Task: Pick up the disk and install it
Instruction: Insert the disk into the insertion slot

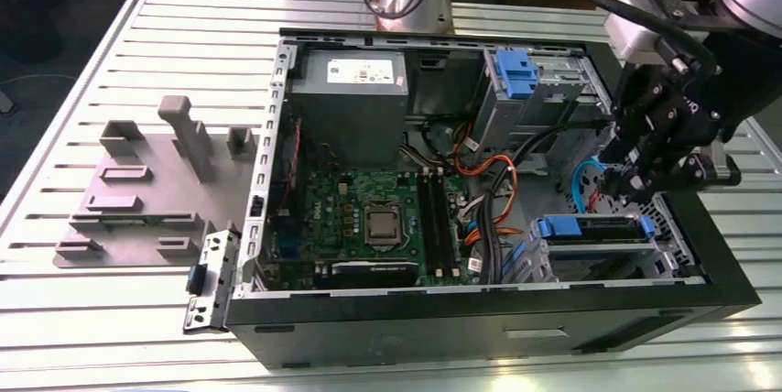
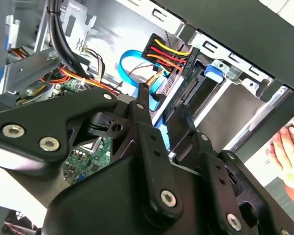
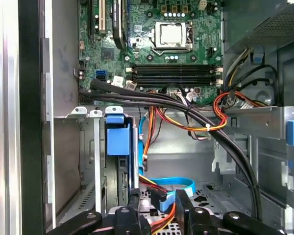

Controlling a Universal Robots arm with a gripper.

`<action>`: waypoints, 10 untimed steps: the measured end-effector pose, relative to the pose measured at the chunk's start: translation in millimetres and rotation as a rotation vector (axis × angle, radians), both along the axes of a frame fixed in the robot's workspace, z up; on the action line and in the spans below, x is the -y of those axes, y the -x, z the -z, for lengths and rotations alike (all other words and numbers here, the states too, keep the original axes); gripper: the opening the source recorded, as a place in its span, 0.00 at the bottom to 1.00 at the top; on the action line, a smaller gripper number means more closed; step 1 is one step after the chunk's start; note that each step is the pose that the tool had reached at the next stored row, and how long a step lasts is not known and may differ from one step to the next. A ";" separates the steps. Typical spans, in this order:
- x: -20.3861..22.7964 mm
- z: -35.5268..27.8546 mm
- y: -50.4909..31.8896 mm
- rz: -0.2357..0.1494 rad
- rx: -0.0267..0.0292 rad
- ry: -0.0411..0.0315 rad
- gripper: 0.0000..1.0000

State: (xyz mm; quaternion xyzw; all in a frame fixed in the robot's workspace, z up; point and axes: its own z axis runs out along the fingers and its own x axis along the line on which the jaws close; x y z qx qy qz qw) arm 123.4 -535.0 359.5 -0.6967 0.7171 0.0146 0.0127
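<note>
The open computer case (image 1: 489, 323) is lying on the slotted table (image 1: 183, 35), and the arm is working at the end of it on the exterior view's right, well away from the motherboard (image 1: 366, 218). Directly beneath the gripper (image 1: 635, 181), the drive cage (image 1: 617, 252) is holding the disk (image 1: 609, 227). The disk is sitting in its slot, blue end tab outward, just ahead of the fingers (image 3: 135, 200) in both wrist views. The gripper is hovering over it with its jaws standing apart and nothing clamped between them.

A blue cable (image 3: 181, 183) and a power plug (image 2: 166, 51) with red and yellow wires are lying close by the fingertips. Whether they are touching cannot be told.

Judging by this, the pick-up is done and the installing is in its closing stage, with the disk looking housed. Any move made here is calling for a straight path along the slot, keeping the fingers from snagging that wiring.
</note>
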 end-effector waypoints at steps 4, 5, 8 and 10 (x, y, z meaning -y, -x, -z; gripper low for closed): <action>1.9 3.1 -0.1 0.000 0.0000 0.0001 0.42; 2.1 3.2 -0.1 0.000 0.0000 -0.0001 0.42; 2.1 3.2 -0.1 0.000 0.0000 0.0000 0.42; 2.1 3.1 -0.1 0.000 0.0000 0.0001 0.42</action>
